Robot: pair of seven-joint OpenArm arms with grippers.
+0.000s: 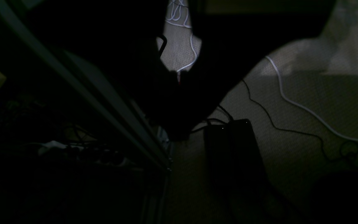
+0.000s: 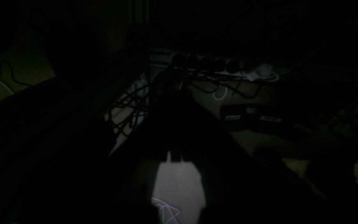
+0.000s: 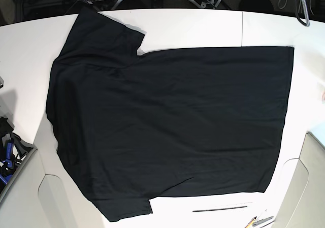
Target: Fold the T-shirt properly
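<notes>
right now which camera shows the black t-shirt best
The base view. There the black T-shirt lies spread flat on the white table, with both sleeves and the hem in sight. The two wrist views are nearly dark: they show floor, cables and a power strip, and no cloth can be told apart.

A white surface [image 3: 203, 30] carries a black T-shirt [image 3: 167, 121] spread flat across most of it, plain side up, sleeves toward 11 and 7 o'clock, hem toward 3 o'clock. A thin dark rod [image 3: 220, 208] lies just beyond the shirt at 5 o'clock.
</notes>
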